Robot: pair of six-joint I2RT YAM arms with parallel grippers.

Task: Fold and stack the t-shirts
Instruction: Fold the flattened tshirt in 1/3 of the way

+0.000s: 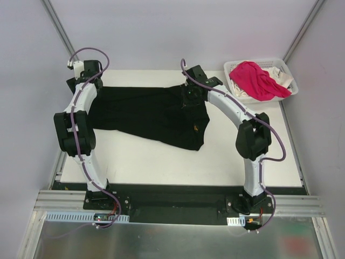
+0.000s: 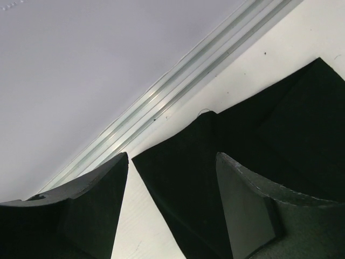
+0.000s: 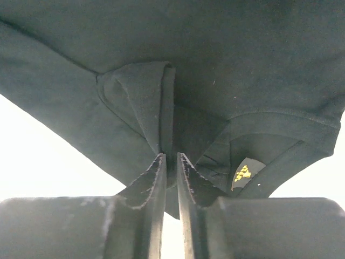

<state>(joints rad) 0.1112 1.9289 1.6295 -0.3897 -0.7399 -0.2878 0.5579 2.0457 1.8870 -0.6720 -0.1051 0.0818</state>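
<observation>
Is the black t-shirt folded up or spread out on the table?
Partly folded: the black t-shirt stretches in a long strip across the table, puckered only at the right gripper.

The left arm [image 1: 81, 110] covers the left end of the black t-shirt [image 1: 151, 113] in the top view. In the basket [image 1: 257, 61] the pink t-shirt [image 1: 256, 80] hides most of the white t-shirt [image 1: 283, 77]. The left wrist view cuts the black cloth off at its right and lower edges. Whether the right end effector [image 3: 171, 159] pinches the fold at its tips cannot be told. The yellow mark on the label [image 3: 242, 172] is too small to read.
</observation>
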